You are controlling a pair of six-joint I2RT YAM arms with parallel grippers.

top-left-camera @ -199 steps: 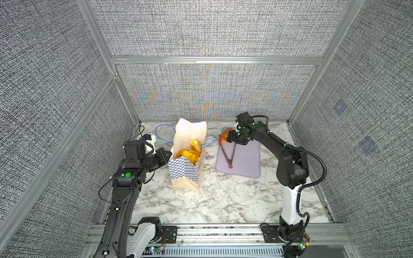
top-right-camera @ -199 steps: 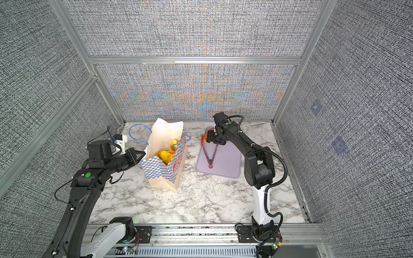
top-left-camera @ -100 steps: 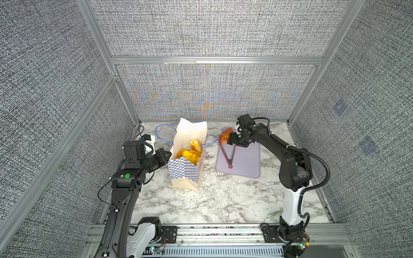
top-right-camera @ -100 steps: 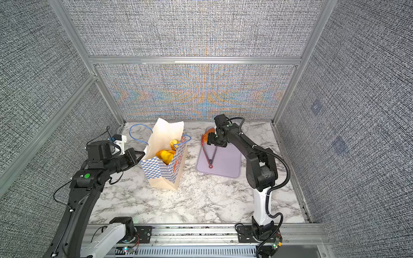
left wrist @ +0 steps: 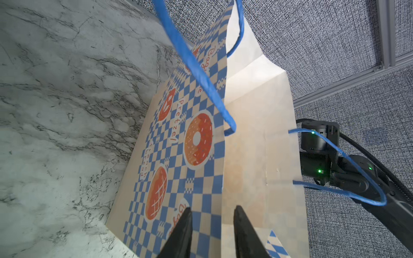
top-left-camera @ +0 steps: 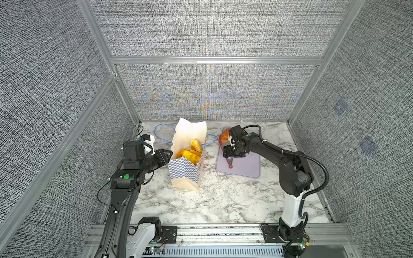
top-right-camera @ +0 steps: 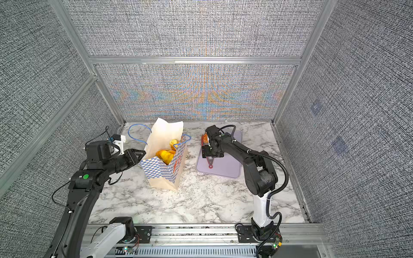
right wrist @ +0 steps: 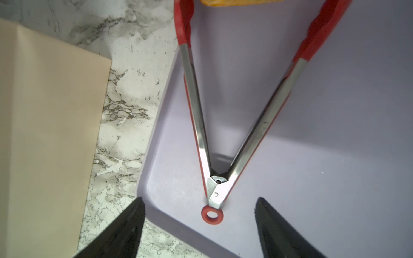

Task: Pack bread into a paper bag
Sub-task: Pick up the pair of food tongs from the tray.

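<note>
The paper bag (top-left-camera: 185, 174) stands upright left of centre, and several golden loaves of bread (top-left-camera: 190, 154) fill its open top. My left gripper (top-left-camera: 168, 154) sits at the bag's left upper edge. In the left wrist view its fingers (left wrist: 185, 225) stand apart in front of the bag's (left wrist: 257, 134) corner fold, open. One orange bread (top-left-camera: 224, 136) lies at the far end of the lilac tray (top-left-camera: 245, 165). My right gripper (right wrist: 199, 198) hangs wide open over the hinge end of the red tongs (right wrist: 196, 111), gripping nothing.
The tongs (top-left-camera: 229, 160) lie flat on the tray, tips toward the orange bread (right wrist: 241, 2). The bag's blue cord handles (top-left-camera: 163, 131) droop behind and beside it. Grey padded walls enclose the marble table (top-left-camera: 223, 196) on three sides.
The left gripper's fingers have parted at the bag's edge. The right gripper has drawn back along the tongs toward their hinge end and opened wider.
</note>
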